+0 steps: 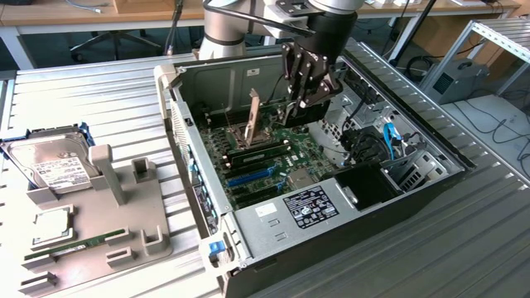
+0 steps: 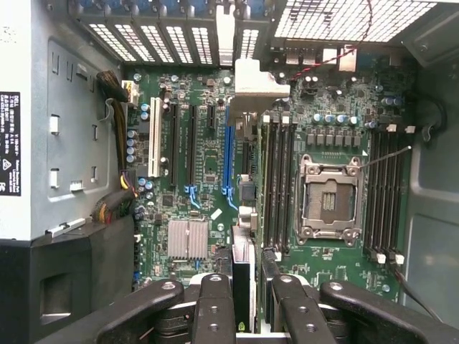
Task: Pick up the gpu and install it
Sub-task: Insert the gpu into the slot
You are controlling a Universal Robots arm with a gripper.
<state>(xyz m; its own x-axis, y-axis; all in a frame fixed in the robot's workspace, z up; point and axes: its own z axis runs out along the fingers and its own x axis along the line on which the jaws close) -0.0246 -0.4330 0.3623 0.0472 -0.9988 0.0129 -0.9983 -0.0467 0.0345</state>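
With the case [image 1: 207, 205] lying open side up so its slots faced the arm, the gripper [image 1: 308, 99] hung over the motherboard [image 2: 208, 165], jaws partway closed on the gpu [image 2: 244, 276], card held edge-down above the blue slot [image 2: 228, 154], bracket [image 2: 254, 79] toward the case's rear panel.
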